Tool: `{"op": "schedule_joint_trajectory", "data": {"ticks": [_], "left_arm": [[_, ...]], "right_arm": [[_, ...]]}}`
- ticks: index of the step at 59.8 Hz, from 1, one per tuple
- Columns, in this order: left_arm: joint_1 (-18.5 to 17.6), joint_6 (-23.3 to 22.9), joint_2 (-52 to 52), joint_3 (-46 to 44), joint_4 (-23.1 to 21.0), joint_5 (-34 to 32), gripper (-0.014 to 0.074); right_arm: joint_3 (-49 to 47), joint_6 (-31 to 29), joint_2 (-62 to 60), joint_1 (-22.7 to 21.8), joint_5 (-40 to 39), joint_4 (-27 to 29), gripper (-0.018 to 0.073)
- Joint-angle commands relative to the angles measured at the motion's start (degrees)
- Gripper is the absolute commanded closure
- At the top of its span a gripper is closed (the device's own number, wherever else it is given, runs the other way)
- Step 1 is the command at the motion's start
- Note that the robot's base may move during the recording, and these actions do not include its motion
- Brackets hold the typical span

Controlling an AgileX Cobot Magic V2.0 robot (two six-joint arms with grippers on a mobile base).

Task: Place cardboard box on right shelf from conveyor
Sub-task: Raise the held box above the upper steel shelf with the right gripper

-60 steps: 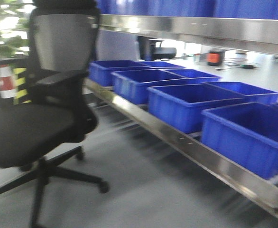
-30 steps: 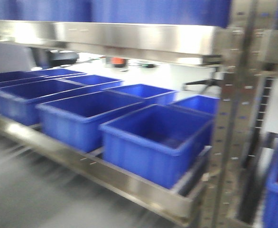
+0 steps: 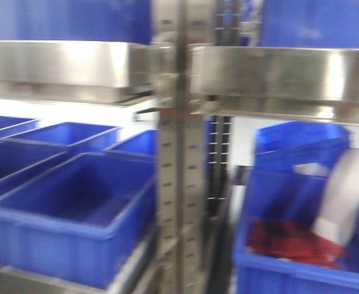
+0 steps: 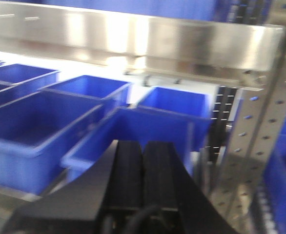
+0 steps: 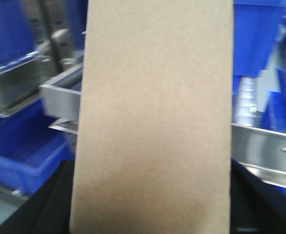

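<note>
- Up close at your right wrist, the cardboard box (image 5: 153, 122) stands upright, filling the view, clamped by the right gripper (image 5: 150, 214).
- Behind it, far right, runs the steel shelf (image 5: 265, 146) lip.
- Your left gripper (image 4: 143, 161) is closed, holding nothing.
- Ahead, blue bins (image 3: 75, 226) sit left of a perforated upright (image 3: 179, 184); everything there is blurred.

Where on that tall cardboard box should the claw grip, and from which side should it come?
Pinch the cardboard box low down, across its narrow width, pressing on the two long parallel side faces and coming from its bottom end. It stands upright, tall and narrow with flat smooth faces, so that span likely fits the jaws. The right claw appears to flank its lower end this way.
</note>
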Motion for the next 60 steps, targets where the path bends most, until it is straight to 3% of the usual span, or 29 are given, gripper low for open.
{"op": "schedule_joint_trajectory", "data": {"ticks": [1,60], "left_arm": [[-0.3,0.0,-0.9,0.6,-0.3,-4.9,0.0712],[-0.3,0.0,-0.8,0.6,-0.3,-4.9,0.0712]], "right_arm": [[-1.5,-0.5,0.8,-0.3,-5.8,-1.2,0.0274],[-1.5,-0.5,0.8,-0.3,-5.8,-1.2,0.0274]]}}
